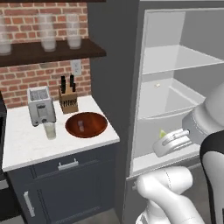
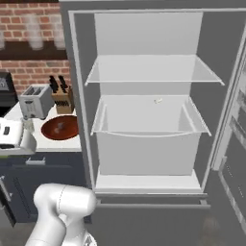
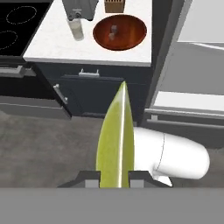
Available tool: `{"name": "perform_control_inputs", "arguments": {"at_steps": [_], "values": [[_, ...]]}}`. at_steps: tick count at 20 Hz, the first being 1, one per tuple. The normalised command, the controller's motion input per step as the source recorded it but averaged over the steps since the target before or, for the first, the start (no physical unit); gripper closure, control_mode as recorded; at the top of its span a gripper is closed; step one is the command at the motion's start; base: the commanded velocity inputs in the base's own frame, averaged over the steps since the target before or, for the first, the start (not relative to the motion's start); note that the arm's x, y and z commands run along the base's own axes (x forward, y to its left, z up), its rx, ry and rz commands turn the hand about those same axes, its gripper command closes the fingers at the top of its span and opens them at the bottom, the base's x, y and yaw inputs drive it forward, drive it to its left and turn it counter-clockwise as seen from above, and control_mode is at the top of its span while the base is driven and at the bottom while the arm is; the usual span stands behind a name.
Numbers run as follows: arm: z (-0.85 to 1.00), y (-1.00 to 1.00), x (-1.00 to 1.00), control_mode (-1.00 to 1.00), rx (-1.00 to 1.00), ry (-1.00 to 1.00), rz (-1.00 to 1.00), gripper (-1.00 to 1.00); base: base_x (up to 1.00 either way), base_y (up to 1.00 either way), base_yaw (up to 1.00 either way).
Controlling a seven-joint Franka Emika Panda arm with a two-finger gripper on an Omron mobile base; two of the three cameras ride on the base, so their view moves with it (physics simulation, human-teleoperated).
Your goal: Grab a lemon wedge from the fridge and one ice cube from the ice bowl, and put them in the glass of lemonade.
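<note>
Your tool (image 3: 114, 177) is clamped on the lemon wedge (image 3: 116, 140), held out in front of the open fridge (image 2: 149, 125). On the worktop (image 1: 26, 140), the glass of lemonade (image 1: 50, 130) stands at nine o'clock of the ice bowl (image 1: 86, 124).

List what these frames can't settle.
- Ice cube in the ice bowl: too small in every view to count the cubes.
- Inner faces of the gripper fingertips: hand view, the lemon wedge covers them.
- Fridge door: right base view, cut off by the edge.
</note>
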Motion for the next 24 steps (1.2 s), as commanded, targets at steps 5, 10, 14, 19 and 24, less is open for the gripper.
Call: {"name": "perform_control_inputs", "arguments": {"at_steps": [5, 10, 14, 19, 24], "values": [[0.0, 0.0, 0.0, 1.0, 0.0, 0.0, 0.0, 1.0, 0.4, 0.94, -0.08], [0.0, 0.0, 0.0, 1.0, 0.0, 0.0, 0.0, 1.0, 0.61, 0.68, -0.01], [0.0, 0.0, 0.0, 1.0, 0.0, 0.0, 0.0, 1.0, 0.68, 0.18, 0.0], [0.0, 0.0, 0.0, 1.0, 0.0, 0.0, 0.0, 1.0, 0.08, 0.07, 0.01], [0.0, 0.0, 0.0, 1.0, 0.0, 0.0, 0.0, 1.0, -0.01, 0.47, 0.0]]}}
